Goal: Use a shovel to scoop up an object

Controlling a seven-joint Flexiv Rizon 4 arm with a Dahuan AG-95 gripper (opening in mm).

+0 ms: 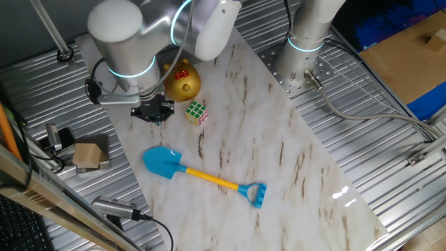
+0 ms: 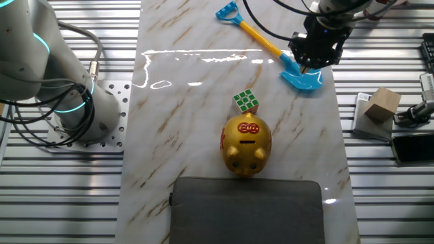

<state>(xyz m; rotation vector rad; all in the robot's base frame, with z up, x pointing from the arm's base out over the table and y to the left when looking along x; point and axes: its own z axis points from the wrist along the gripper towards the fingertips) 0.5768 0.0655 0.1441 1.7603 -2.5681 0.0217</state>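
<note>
Black claw (image 2: 310, 66) hides part of the shovel (image 1: 202, 176) blade.

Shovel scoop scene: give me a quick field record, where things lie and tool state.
shovel: toy spade flat on the marble board, light-blue blade toward the tool, not held
object: puzzle cube on the board, apart from the blade
tool: hovering near the cube and blade, empty; jaw state unclear
piggy bank: golden, just beside the cube
wooden block: off the board, on the metal table
</note>
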